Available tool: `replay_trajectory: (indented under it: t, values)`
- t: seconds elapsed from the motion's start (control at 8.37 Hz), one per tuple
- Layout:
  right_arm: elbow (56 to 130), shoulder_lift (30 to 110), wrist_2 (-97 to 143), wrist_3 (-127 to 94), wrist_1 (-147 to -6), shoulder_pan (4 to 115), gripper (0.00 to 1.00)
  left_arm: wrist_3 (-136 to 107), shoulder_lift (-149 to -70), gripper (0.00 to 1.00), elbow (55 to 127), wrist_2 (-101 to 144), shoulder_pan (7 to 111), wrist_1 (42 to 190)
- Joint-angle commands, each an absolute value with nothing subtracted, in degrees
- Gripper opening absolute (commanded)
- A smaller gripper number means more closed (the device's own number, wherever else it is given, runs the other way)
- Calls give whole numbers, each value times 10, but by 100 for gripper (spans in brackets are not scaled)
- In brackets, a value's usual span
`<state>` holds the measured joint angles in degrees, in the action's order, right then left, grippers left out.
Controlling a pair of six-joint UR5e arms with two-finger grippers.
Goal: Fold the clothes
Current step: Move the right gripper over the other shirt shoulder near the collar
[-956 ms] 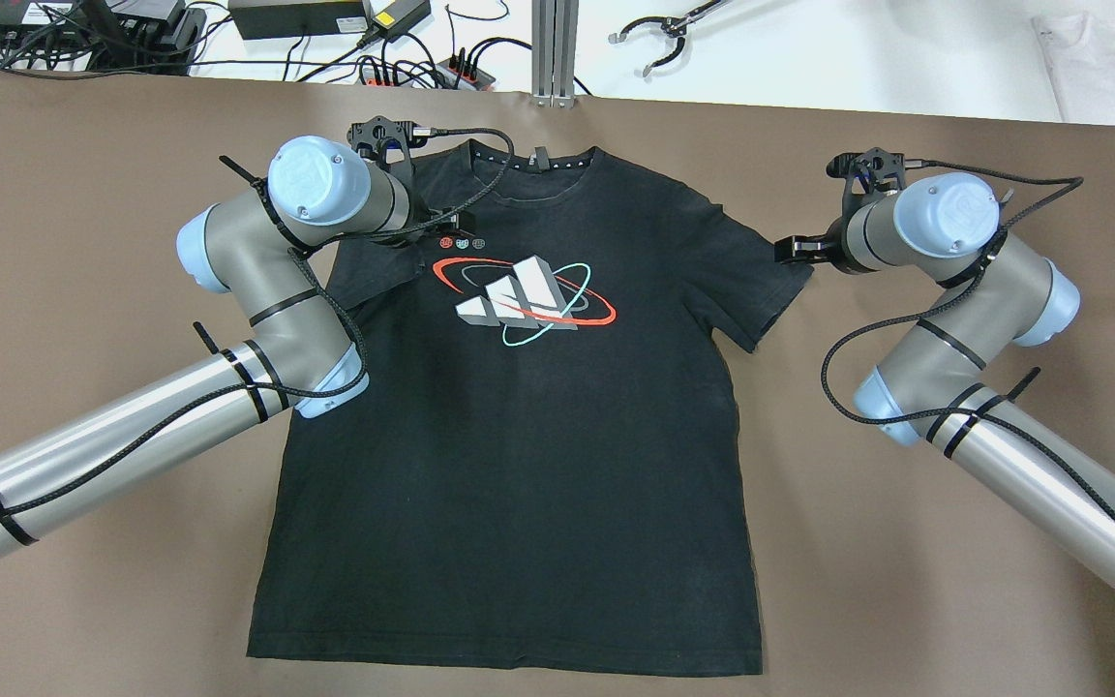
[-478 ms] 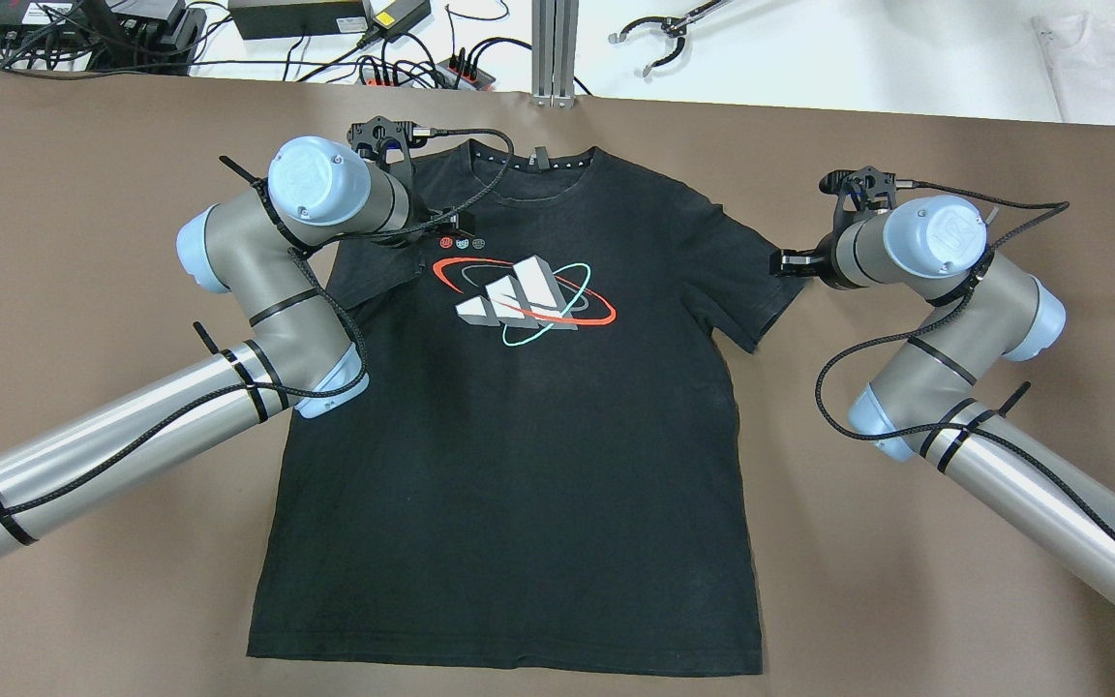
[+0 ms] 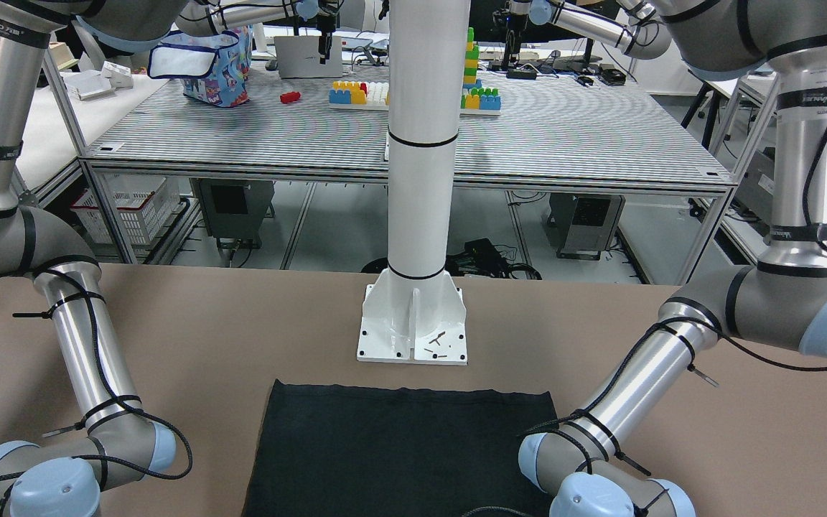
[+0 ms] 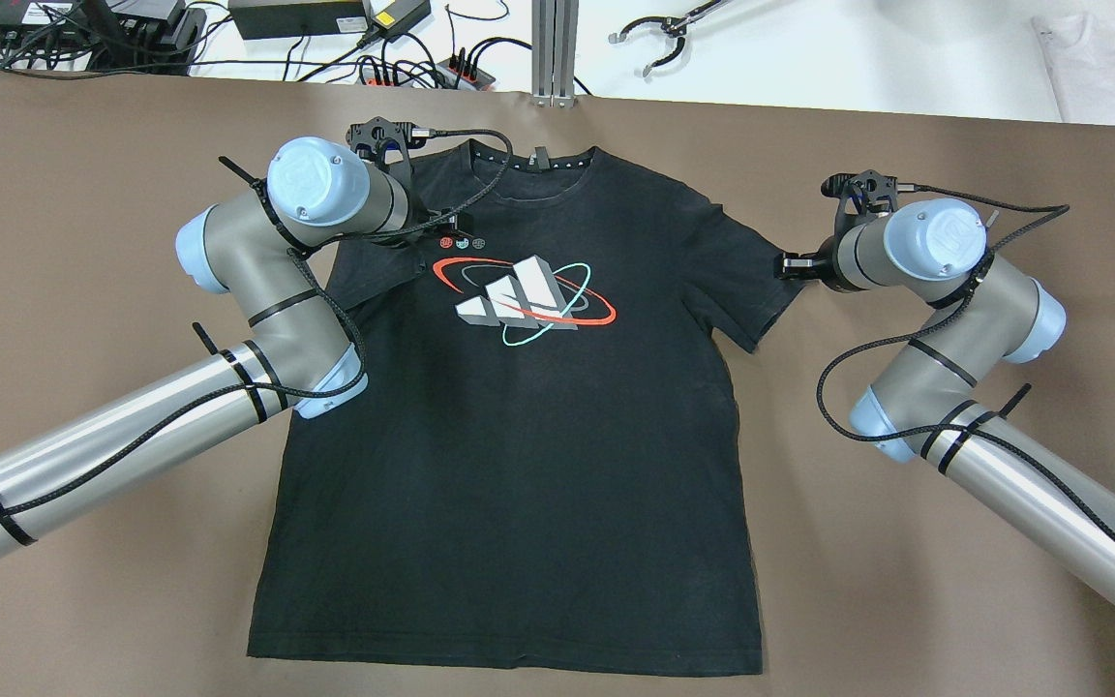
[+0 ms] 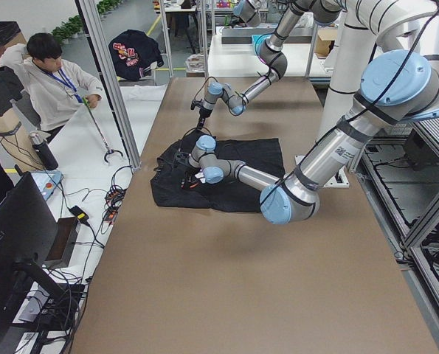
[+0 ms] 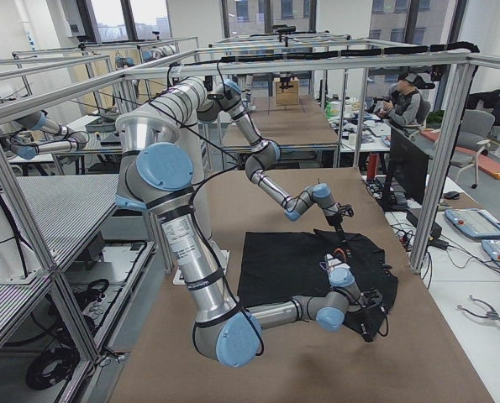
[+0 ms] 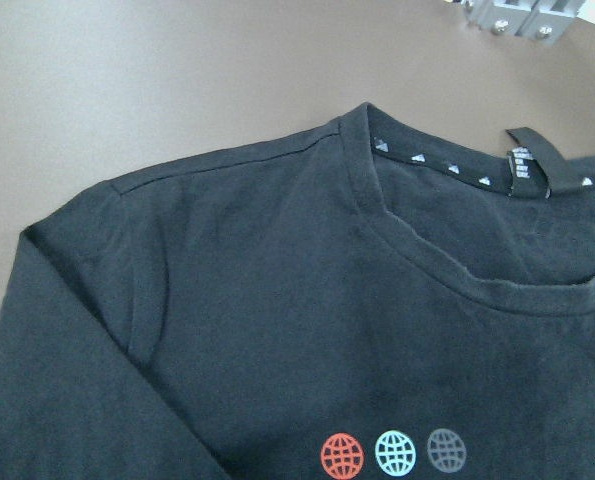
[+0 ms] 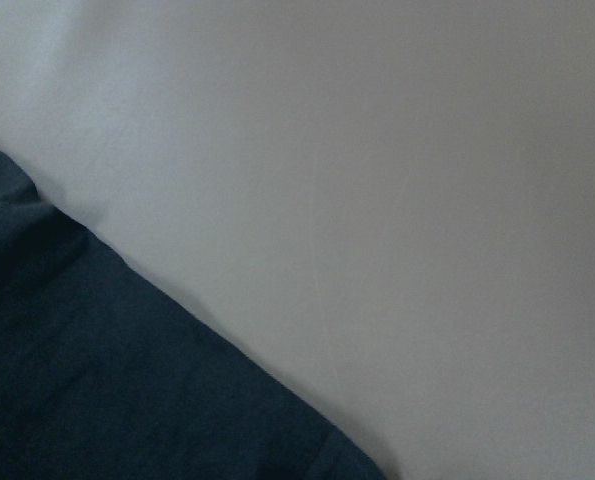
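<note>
The clothes are one black T-shirt (image 4: 519, 465) with a white, red and teal chest print, lying flat and face up on the brown table. Its hem end shows in the front-facing view (image 3: 399, 445). My left gripper (image 4: 439, 228) hovers over the upper chest beside three small globe logos, and my left arm hides the sleeve on that side. The left wrist view shows the collar and shoulder (image 7: 277, 300) lying smooth. My right gripper (image 4: 792, 265) sits at the outer edge of the other sleeve, whose hem (image 8: 97, 380) fills the right wrist view's corner. Neither gripper's fingers show clearly.
A white pillar base (image 3: 413, 330) stands just behind the shirt's hem. Beyond the collar runs a white bench with a metal post (image 4: 555, 48), cables, a grabber tool (image 4: 659, 39) and a white cloth (image 4: 1099, 58). A person (image 5: 57, 81) sits off the table's far side.
My right gripper has come down and slightly inward onto the edge of the sleeve. The left arm and the shirt have not moved.
</note>
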<state>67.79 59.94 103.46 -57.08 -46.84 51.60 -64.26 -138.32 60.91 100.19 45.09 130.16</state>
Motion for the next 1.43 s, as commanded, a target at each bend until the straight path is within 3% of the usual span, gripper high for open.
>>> replay_trajectory:
  t: [0.0, 0.24, 0.48, 1.31]
  values:
    - [676, 599, 1034, -569, -469, 516, 40, -642, -1383, 100, 609, 1001, 451, 1301]
    - [673, 598, 1031, -568, -469, 516, 25, -642, -1383, 100, 609, 1001, 451, 1302]
    - [674, 595, 1031, -567, -469, 517, 0, -642, -1382, 100, 609, 1001, 451, 1302]
    - [686, 496, 1016, -659, -547, 499, 0, -614, -1380, 100, 608, 1003, 457, 1302]
